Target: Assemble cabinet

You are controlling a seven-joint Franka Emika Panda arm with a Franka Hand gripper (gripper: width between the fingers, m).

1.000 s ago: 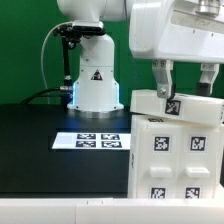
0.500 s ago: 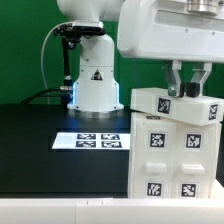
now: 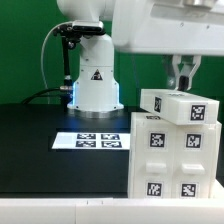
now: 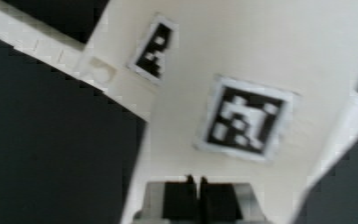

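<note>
From my station I see that the claw (image 3: 182, 78) has lifted off the top block (image 3: 181, 106) in the last second. A second ago its fingers stood wide open over that piece and pressed down on its upper face. Now they hang just above it, apart from it, and have shifted toward the exterior view's left. In the wrist view the two fingertips (image 4: 192, 193) sit almost together with only a thin dark slit between them, so I read the claw as narrow and carrying nothing.

The block has changed too: earlier it sat tilted and askew, and now it lies turned but still askew on top of the cabinet (image 3: 178, 158), touching it along its underside. I judge this as the claw closing above the top piece, though the exterior view crops the cabinet's far side, so I cannot confirm that the piece sits flush all round.

The cabinet stands upright on the black bench (image 3: 45, 140), at the exterior view's lower right, just beside the marker board (image 3: 98, 141). Its long axis runs vertically, and its tagged front faces the exterior camera. The top block's long axis runs from back to front, askew to the cabinet's upper edge, dipping slightly toward the exterior view's right. One tagged face on it points toward the camera.
</note>
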